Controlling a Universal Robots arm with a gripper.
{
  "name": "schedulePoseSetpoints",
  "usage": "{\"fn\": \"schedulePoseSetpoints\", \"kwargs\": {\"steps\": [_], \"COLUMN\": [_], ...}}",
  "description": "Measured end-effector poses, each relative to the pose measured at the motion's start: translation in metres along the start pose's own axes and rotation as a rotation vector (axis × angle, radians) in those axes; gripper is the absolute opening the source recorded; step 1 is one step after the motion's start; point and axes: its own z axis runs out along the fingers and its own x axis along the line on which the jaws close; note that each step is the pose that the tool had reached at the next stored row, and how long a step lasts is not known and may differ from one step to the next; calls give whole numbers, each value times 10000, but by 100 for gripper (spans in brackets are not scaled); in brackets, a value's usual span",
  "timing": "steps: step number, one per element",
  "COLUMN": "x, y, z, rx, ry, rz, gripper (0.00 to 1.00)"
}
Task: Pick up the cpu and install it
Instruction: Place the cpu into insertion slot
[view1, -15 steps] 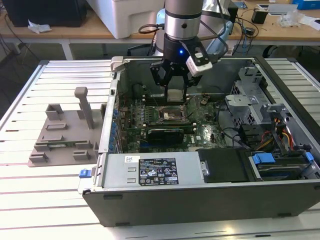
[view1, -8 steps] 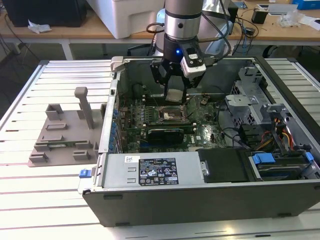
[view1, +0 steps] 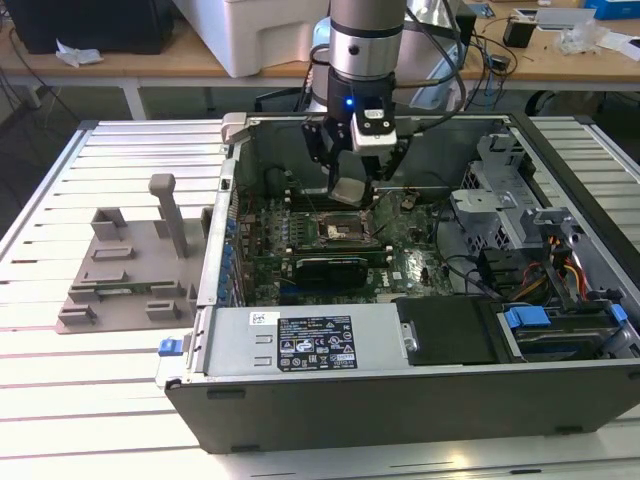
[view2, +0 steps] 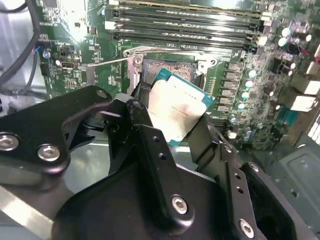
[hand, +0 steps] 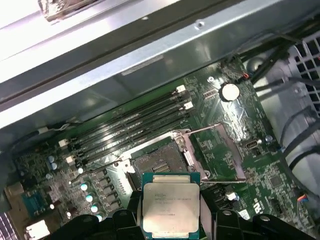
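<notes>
Your gripper (view1: 353, 186) is closed onto the cpu (hand: 171, 205). Its two black fingers (view2: 146, 137) pinch opposite edges, so the jaws stand only as wide as the chip itself. That edge grip makes sense, I judge, because it leaves the silvery top facing the wrist and the underside free to meet the socket (hand: 161, 162). The chip hangs inside the open computer case (view1: 400, 400), above the motherboard (view2: 70, 75) and apart from it. In the first wrist view its far edge overlaps the socket's near rim, so I take it to be close over the opening rather than seated. I cannot tell whether its sides are squared to the socket. The socket lies uncovered with its contacts showing, and its thin wire lever (hand: 220, 130) sits out to one side, which leaves the way down free. Mind what borders it. The memory slots (hand: 135, 122) run just beside one edge, and a row of small round capacitors (view2: 247, 85) stands near another. In the exterior view a long black card (view1: 325, 266) lies just on the near side. The fingers overhang the chip's edges, so room beside the socket frame looks tight there. The case walls stand well apart from the arm. The grey tray (view1: 120, 290) sits on the table (view1: 50, 200) outside the case, at the exterior view's left.
</notes>
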Motion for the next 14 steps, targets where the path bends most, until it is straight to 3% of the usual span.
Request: {"fn": "schedulePoseSetpoints", "kwargs": {"steps": [14], "x": [0], "y": [0], "z": [1], "rx": [36], "ry": [-14], "rz": [2228], "gripper": [55]}}
